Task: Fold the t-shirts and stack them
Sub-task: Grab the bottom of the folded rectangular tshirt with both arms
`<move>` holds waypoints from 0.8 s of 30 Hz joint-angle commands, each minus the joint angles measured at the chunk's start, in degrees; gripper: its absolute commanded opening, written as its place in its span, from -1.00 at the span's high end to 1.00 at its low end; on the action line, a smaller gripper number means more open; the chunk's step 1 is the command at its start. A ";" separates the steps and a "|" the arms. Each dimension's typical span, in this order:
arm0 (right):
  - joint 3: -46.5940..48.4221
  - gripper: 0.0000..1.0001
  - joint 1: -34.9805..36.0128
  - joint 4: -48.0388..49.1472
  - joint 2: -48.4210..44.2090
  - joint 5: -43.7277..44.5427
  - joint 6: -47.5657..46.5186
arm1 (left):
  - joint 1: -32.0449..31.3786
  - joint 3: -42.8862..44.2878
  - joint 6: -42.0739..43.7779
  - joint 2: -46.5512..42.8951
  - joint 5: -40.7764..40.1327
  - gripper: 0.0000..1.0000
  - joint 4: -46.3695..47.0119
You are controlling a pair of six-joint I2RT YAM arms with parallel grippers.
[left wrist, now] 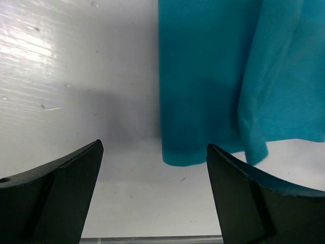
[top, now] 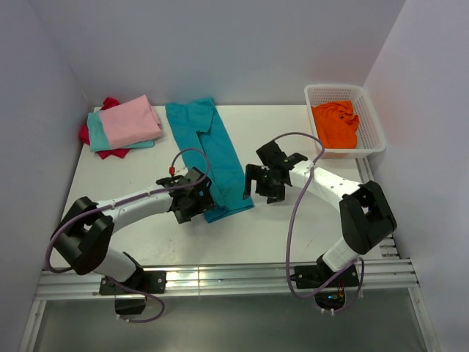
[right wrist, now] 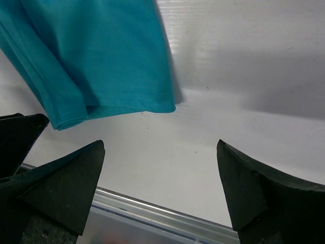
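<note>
the teal t-shirt [top: 211, 154] lies flat on the white table [top: 293, 227], folded into 1 long narrow strip; it runs from the far middle of the table toward the near side, slanting a little to the right; the left gripper [top: 195, 195] sits at the strip's near left edge, the right gripper [top: 267, 180] just beside its near right edge, so the strip's near end lies between the 2 claws; in the left wrist view the 2 fingers [left wrist: 56, 190] are spread wide with the shirt's near left corner reaching between them, and the right finger overlaps the shirt's near hem; in the right wrist view the claw is likewise released, its fingers [right wrist: 264, 198] wide apart over bare table, the shirt's near corner ahead and to the left, not touched; at the far left corner the pink t-shirt [top: 130, 121] rests folded on the light aqua t-shirt [top: 96, 133], with the red t-shirt [top: 110, 152] showing beneath them; at the far right the orange t-shirt [top: 337, 123] lies crumpled inside the white mesh basket [top: 344, 89].
</note>
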 commanded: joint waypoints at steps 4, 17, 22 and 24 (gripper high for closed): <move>-1.62 -0.96 -0.57 1.07 -0.35 2.11 -1.25 | -0.28 -2.56 -0.86 4.41 5.49 -0.65 7.67; -6.37 -0.83 -1.19 6.16 -0.27 -0.52 0.85 | -0.54 -0.37 1.51 6.52 4.97 0.23 6.63; -6.90 -0.64 -1.19 8.98 2.10 -1.49 2.00 | -0.54 -0.19 2.12 7.13 5.23 0.27 5.83; -6.37 -0.62 -1.19 9.85 3.77 -1.66 2.27 | -0.54 -0.36 2.48 7.22 5.49 0.28 5.92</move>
